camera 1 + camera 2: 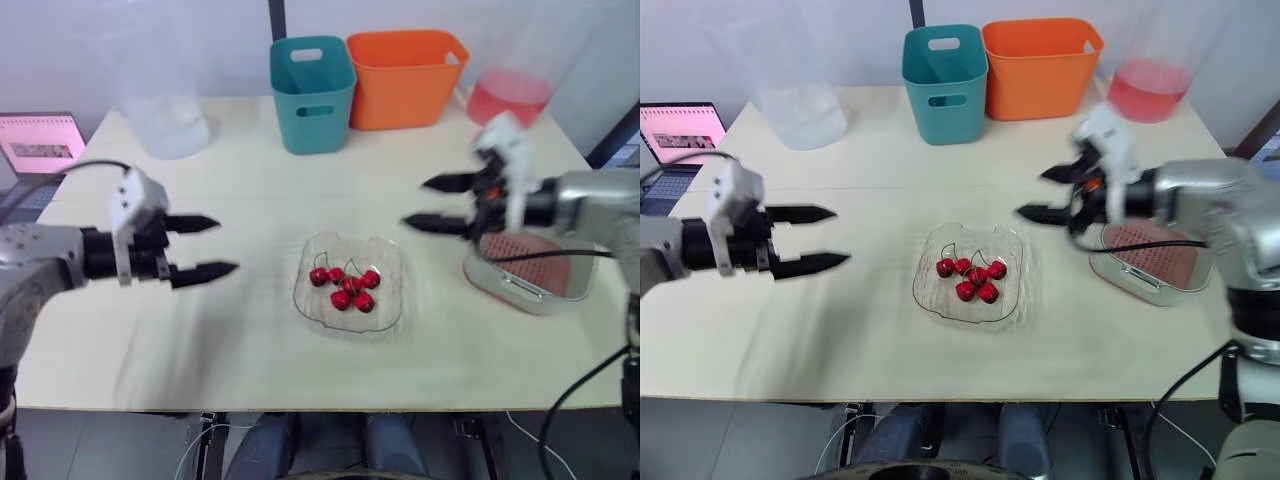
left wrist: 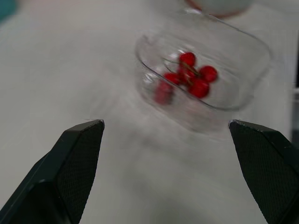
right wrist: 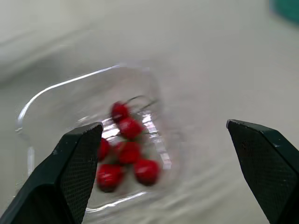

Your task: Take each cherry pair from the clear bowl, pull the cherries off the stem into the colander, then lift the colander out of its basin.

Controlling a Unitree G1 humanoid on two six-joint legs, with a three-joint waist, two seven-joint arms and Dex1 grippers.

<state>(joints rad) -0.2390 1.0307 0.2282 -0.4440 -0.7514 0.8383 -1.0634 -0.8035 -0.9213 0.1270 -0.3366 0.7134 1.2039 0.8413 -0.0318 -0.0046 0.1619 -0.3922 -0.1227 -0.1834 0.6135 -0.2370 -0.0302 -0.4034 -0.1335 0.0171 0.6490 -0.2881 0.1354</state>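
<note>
Left gripper (image 1: 226,246) near clear squarish bowl (image 1: 388,303) (glossy cherries (image 1: 345,288))

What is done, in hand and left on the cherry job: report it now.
Done: nothing shows as finished. Six cherries lie in the clear bowl, with stems showing.
In hand: nothing. The left gripper and right gripper hover open and empty on either side of the bowl.
Left: pull every pair apart into the colander, which sits in its basin, then lift it out.
</note>
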